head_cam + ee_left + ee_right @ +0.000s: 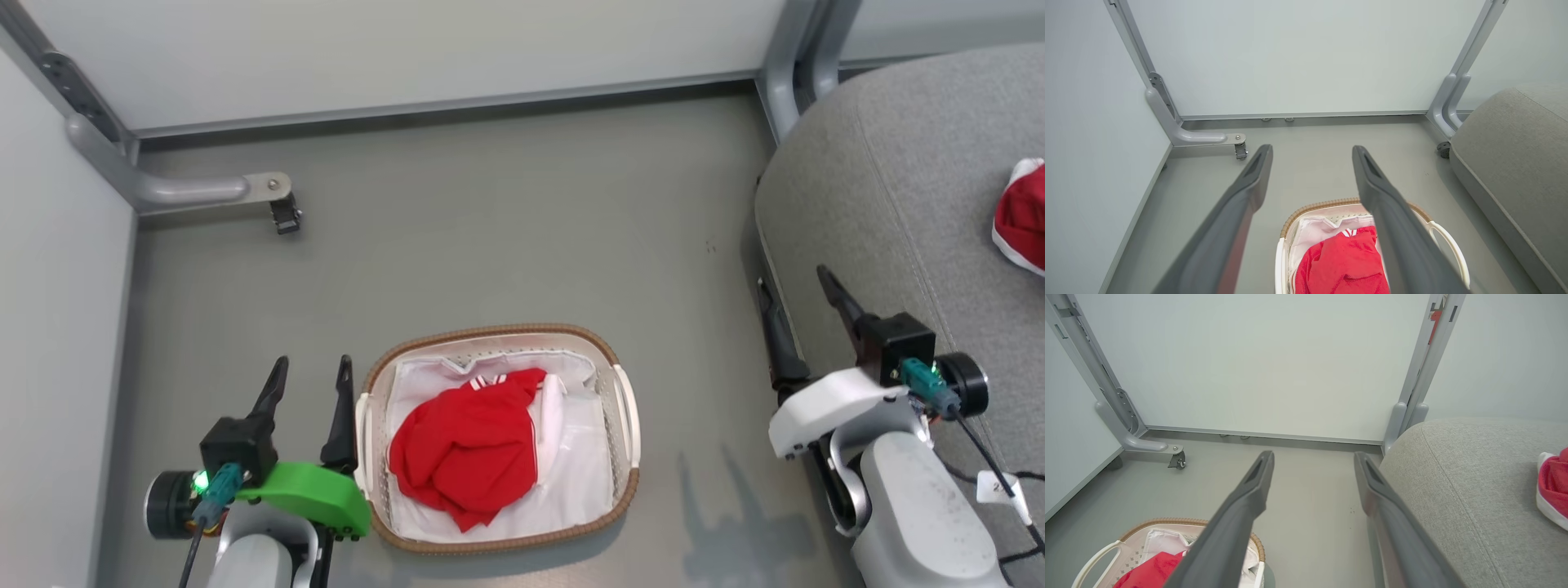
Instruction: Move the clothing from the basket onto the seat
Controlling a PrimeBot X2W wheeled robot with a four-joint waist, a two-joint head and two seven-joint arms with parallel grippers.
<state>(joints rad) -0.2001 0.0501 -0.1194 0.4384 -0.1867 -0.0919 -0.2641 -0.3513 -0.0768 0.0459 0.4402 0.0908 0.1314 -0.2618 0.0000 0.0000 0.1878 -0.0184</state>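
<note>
The left gripper, fingers spread and empty, hangs just beside the basket. The right gripper, likewise spread, sits by the seat. A red garment already lies on the seat, and more clothing sits heaped in the basket. Next, I'd guess, comes a reach down into that heap.
</note>
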